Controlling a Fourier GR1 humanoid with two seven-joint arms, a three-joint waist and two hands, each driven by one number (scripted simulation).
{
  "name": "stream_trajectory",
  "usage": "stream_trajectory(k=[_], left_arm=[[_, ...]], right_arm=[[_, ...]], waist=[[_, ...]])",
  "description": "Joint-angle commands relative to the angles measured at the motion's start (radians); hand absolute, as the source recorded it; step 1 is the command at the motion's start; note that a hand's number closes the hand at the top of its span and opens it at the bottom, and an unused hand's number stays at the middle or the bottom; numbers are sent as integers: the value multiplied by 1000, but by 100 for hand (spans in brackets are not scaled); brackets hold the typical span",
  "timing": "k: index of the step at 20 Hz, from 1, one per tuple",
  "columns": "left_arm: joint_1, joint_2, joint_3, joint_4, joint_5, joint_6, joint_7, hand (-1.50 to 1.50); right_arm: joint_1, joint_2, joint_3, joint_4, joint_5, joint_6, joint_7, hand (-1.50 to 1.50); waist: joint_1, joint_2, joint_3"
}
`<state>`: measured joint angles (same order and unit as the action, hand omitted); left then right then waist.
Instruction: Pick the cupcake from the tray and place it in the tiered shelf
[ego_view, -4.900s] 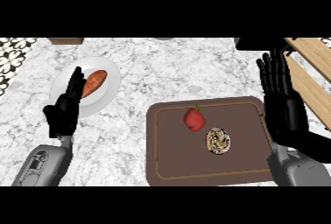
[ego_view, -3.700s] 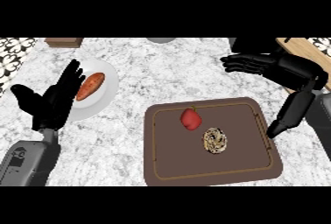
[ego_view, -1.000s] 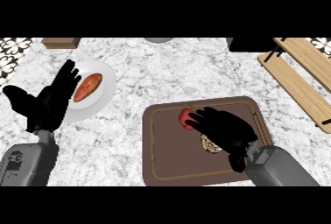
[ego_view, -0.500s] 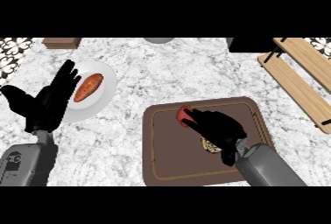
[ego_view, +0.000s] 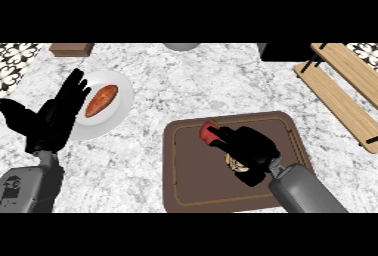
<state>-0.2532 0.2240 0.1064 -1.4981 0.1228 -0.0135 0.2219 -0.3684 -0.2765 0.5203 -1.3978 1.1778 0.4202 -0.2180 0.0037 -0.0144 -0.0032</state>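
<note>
Two things sit under my right hand (ego_view: 251, 150) on the brown tray (ego_view: 184, 185): a swirled, pale cupcake (ego_view: 235, 164) just below the palm, mostly hidden, and a red item (ego_view: 207, 131) at the fingertips. The forearm comes in from the near right edge and the hand lies low over the tray, fingers curled toward that red item and touching it; I cannot tell whether they have closed around anything.

My worry is that the fingers are bearing on the wrong object. The cupcake lies nearer the wrist than the fingertips, so closing here may lift the red piece instead, or nudge the cupcake across the tray.

My left hand (ego_view: 52, 117) rests spread and flat-fingered, well off to the left, beside the white plate (ego_view: 118, 85) carrying an orange food (ego_view: 101, 100). The wooden tiered shelf (ego_view: 339, 85) stands far beyond my right hand, up and to its right, across the marble surface (ego_view: 199, 80).
</note>
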Motion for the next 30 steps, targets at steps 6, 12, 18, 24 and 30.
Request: stream_trajectory(k=[6, 12, 18, 24, 30], left_arm=[[10, 12, 29, 6, 8, -4, 0, 0], [3, -30, -11, -17, -23, 32, 24, 0], [31, -13, 11, 16, -18, 8, -26, 0], [-9, -5, 11, -13, -18, 18, 27, 0], [16, -57, -26, -3, -49, 37, -18, 0]], right_arm=[[257, 182, -39, -104, 46, -38, 349, 150], [486, 270, 41, -377, 64, -102, 515, 150], [478, 276, 25, -658, -210, -232, 597, 150], [396, 276, -30, -933, -216, -216, 781, 150], [187, 277, -264, -1058, -363, -51, 967, 150]], waist=[[-28, 8, 3], [-23, 10, 3], [-23, 10, 3], [-14, 11, 3], [-8, 15, 3]])
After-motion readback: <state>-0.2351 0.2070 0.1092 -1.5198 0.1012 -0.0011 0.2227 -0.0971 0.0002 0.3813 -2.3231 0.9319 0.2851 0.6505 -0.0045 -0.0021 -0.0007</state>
